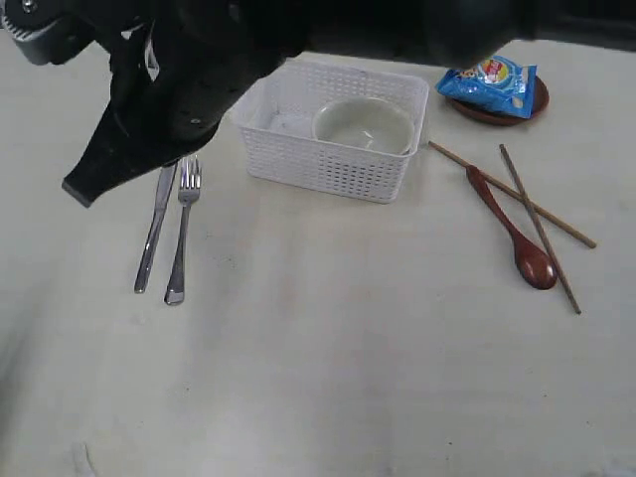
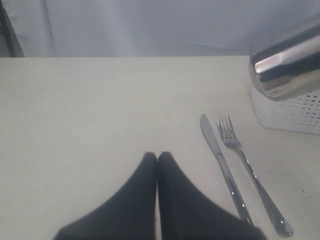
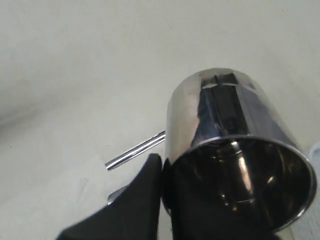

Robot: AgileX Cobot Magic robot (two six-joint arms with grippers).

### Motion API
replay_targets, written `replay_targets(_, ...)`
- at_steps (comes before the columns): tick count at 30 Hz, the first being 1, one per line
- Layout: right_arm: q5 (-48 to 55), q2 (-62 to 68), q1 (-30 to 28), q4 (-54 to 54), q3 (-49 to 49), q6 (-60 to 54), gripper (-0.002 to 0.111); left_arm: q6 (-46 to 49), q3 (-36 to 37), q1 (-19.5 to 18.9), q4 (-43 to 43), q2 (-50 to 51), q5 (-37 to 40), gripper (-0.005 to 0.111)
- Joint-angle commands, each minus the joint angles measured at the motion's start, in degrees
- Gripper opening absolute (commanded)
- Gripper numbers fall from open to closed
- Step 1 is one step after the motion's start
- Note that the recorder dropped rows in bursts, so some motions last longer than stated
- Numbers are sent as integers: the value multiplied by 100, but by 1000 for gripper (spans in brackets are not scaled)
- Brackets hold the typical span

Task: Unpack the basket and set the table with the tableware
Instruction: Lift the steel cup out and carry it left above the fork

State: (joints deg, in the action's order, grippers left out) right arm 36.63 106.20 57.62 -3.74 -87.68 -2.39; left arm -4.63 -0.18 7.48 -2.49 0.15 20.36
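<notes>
Steel fills the right pincer (image 3: 161, 172). Its jaws are nipped narrow on the wall of the cup (image 3: 220, 115), with one finger outside the rim and the other, as far as I can judge, inside. The cup looks too broad to span, which would explain the rim pinch. It hangs tilted in the air by the left end of the basket (image 1: 328, 164). The left pincer (image 2: 157, 160) has its tips pressed together on nothing and hovers over the table (image 1: 348, 378) toward the left edge, probably parked out of the way.

The knife (image 2: 220, 165) and fork (image 2: 245, 165) lie parallel between that pincer and the basket, laid as a place setting. The basket sits by the far edge with the bowl (image 1: 363, 124) not yet unpacked. To its right the spoon (image 1: 512, 234) lies crossed with the chopsticks (image 1: 542, 232). Toward the far right corner, the plate (image 1: 467, 109) carries a chip bag (image 1: 489, 84). The cup will likely need righting before it is set down.
</notes>
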Motion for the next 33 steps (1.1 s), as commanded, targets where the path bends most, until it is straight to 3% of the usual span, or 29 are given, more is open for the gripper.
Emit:
replay_targets(1, 49, 416, -75, -193, -1050, 239, -1, -24, 18, -11, -52, -15, -61, 0)
replay_targets(6, 1009, 1450, -314, -253, -2944, 239, -1, -24, 18, -11, -52, -15, -61, 0)
replay_targets(13, 2139, 2701, -548, -395, -4638, 239, -1, -24, 18, -11, -52, -15, -61, 0)
replay_targets(21, 2027, 3252, -647, -856, -4890, 394, -1, -24, 18, -11, -52, -15, -61, 0)
replay_targets(33, 1628, 3449, -933, -589, -4890, 405, -1, -24, 18, -11, -52, -15, -61, 0)
